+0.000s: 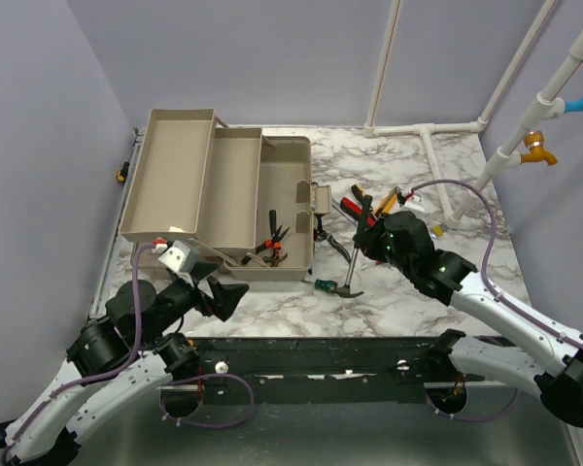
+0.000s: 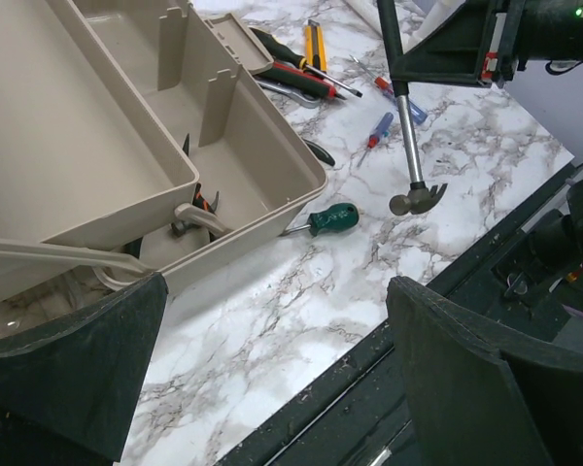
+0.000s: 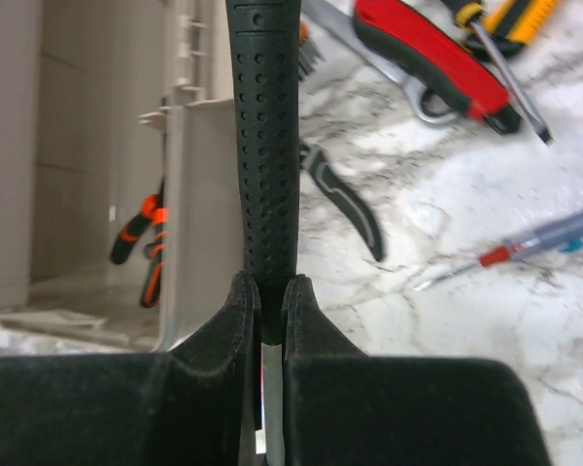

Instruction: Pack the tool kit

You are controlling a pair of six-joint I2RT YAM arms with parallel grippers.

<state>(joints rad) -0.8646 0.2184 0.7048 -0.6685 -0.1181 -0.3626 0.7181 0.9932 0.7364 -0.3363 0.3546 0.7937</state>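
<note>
The open toolbox sits left of centre on the marble table, with orange pliers inside. Just right of it, the hammer hangs head-down. The right gripper pinches its black grip, arm reaching inward. The left gripper hovers by the box's near corner, its 2 fingers spread wide and empty.

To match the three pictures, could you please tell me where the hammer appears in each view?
Top external: the hammer, right of centre, clamped in the right hand, head toward the near edge.
Left wrist: upper right, steel shaft and claw head.
Right wrist: centre, black grip rising from the hand.
Shared landmark: the beige toolbox, left of it everywhere.
</note>
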